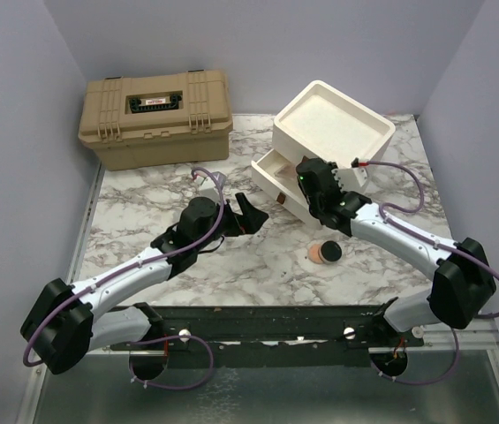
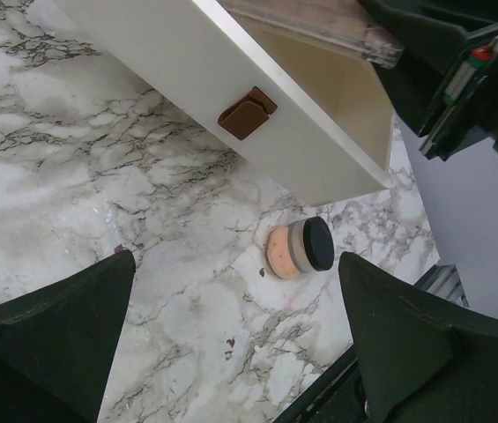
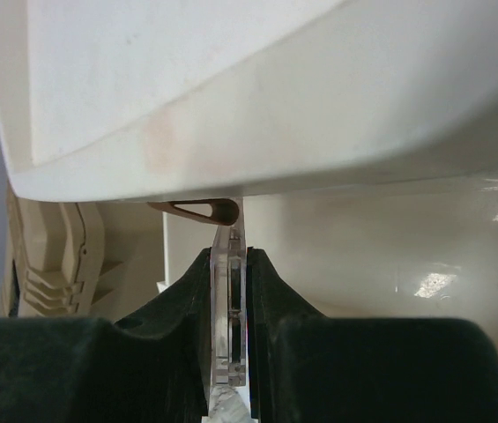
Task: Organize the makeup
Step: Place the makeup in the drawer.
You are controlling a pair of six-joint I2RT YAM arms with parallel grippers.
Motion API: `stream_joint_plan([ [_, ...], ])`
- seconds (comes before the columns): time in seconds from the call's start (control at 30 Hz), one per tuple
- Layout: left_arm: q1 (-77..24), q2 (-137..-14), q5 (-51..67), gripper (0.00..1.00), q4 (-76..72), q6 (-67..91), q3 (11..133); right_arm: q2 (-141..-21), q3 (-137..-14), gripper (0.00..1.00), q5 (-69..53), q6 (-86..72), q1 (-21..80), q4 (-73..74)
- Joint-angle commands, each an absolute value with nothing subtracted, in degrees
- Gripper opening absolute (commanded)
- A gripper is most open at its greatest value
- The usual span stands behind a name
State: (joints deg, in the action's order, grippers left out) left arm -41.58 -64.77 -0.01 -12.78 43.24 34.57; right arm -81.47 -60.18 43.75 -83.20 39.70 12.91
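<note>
One compact [image 1: 325,253] unstowed on desk [image 1: 143,231]; right gripper [image 3: 229,264] clamps palette [image 3: 229,352] over open drawer [image 2: 169,53]; left gripper [image 2: 235,286] wide open, empty.

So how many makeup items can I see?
2: round compact on the table by the drawer; clear palette in the right claw. Others may be hidden.

Reaching from the table's [image 1: 143,208] near edge toward its middle with left gripper [image 1: 252,214] spread wide, and toward the far right with right gripper [image 3: 229,264] pinched on a thin palette [image 3: 229,352].
</note>
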Motion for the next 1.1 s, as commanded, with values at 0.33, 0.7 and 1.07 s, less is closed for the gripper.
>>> stream_joint_plan([
  [0.33,-41.2,-61.3,-1.1,0.99,-11.5,43.5,31.9,-88.7,-63.2,0.05,44.6,-83.7,40.0,9.4],
  [0.7,-41.3,-61.5,-0.9,0.99,-11.2,43.2,32.4,-88.7,-62.8,0.21,43.2,-81.1,40.2,10.9],
  [1.07,-41.2,-63.0,0.0,0.99,-11.6,44.0,33.1,-84.6,-58.9,0.29,40.5,-73.7,40.1,7.5],
])
